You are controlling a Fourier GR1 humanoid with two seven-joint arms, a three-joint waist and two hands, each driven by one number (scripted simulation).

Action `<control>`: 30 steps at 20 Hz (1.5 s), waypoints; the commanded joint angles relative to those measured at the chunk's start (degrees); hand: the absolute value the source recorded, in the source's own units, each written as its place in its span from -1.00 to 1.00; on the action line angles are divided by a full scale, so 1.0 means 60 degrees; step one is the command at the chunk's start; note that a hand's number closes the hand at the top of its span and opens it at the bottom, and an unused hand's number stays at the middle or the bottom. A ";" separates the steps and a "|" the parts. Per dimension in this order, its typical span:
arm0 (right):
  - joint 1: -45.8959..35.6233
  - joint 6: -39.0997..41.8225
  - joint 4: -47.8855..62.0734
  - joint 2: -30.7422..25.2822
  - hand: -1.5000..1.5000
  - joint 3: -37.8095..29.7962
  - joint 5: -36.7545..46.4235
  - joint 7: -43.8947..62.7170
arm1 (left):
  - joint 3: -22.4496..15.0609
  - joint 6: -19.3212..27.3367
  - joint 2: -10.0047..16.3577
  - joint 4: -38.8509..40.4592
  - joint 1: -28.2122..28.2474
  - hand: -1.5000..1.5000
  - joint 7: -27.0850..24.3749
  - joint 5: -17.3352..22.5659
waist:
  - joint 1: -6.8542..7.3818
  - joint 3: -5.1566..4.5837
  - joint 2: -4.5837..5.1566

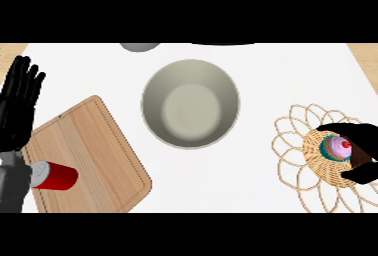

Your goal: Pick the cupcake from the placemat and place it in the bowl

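A cupcake (338, 147) with pink frosting, a red cherry and a teal wrapper sits on the woven wicker placemat (295, 145) at the right. My right hand (363, 150) comes in from the right edge and curls round the cupcake, fingers above it and thumb below. The grey-beige bowl (190, 103) stands in the middle of the counter, to the left of the placemat, with nothing in it. My left hand (21, 95) rests open at the far left edge, fingers up.
A wooden cutting board (96, 150) lies at the left, with a red can (53, 175) standing on its lower left part. A grey rounded object (140, 47) shows at the top edge behind the bowl.
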 commanded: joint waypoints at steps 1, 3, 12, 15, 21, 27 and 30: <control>0.0304 -0.1148 -0.0135 0.0471 1.00 0.0086 0.0220 -0.0527 | -0.0006 0.0082 -0.0112 0.0151 -0.0184 0.00 -0.0098 -0.0143 | -0.0035 0.0002 -0.0002; -0.0518 -0.1269 0.1013 0.0161 1.00 -0.0275 0.0206 -0.1079 | -0.0121 0.0204 -0.0207 -0.0348 -0.0019 0.00 0.0303 -0.0222 | 0.0029 0.0005 0.0002; -0.0241 -0.1563 0.0479 -0.0056 1.00 -0.0714 0.0308 -0.1658 | 0.0014 -0.0068 -0.0298 -0.0620 0.0429 0.00 0.0259 -0.0252 | 0.0001 0.0001 -0.0014; 0.1688 -0.1972 -0.0364 0.1184 1.00 -0.1426 0.0575 0.1885 | 0.0524 0.0063 0.0023 -0.0142 0.0444 0.00 0.0093 -0.0137 | -0.0703 -0.0040 -0.0203; 0.3972 -0.2847 -0.1493 0.1815 1.00 -0.2912 0.0600 0.4149 | 0.1077 0.0201 0.0301 -0.0151 0.1056 0.00 -0.0002 -0.0121 | -0.1703 -0.0134 -0.0434; 0.5612 -0.3543 -0.5079 0.2732 1.00 -0.3155 0.1000 0.5415 | 0.0942 0.0225 0.0043 -0.0377 0.1277 0.00 0.0000 -0.0097 | -0.1549 -0.0147 -0.0379; 0.6196 -0.3240 -0.7111 0.3538 1.00 -0.2671 0.0799 0.5705 | 0.0936 0.0196 0.0161 -0.0341 0.1205 0.00 -0.0038 -0.0183 | -0.1429 -0.0141 -0.0307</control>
